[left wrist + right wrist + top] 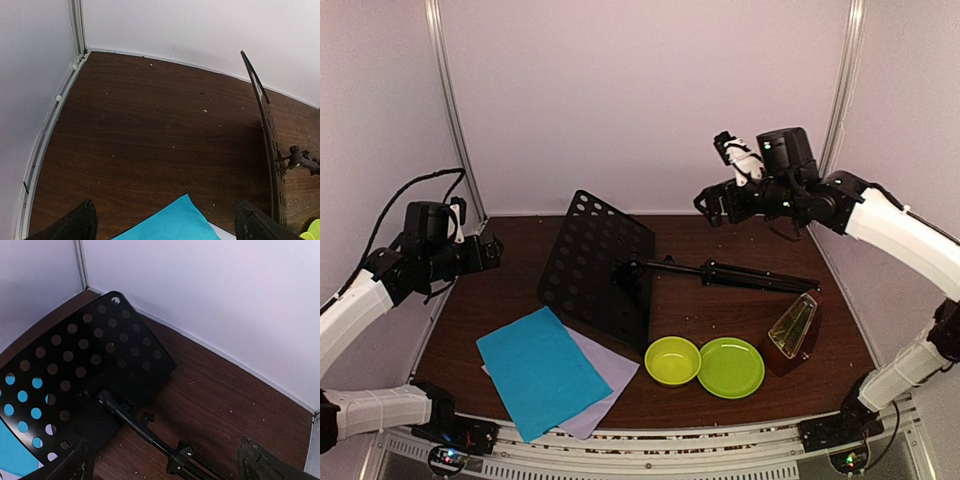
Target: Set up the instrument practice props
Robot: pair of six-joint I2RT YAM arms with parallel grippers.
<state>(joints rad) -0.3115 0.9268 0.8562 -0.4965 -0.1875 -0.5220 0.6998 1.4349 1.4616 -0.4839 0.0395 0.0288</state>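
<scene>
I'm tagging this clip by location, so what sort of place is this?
Probably a robot lab test booth: plain white walls enclose a wooden table, a left arm and right arm are mounted at its near edge, and a music stand lies on its side.

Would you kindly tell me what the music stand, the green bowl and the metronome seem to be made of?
Music stand: likely sheet metal, matte black; thin panel punched with rows of round holes. Green bowl: probably plastic; even lime colour, soft sheen. Metronome: brown casing, wood or wood-look plastic; too small to tell.
</scene>
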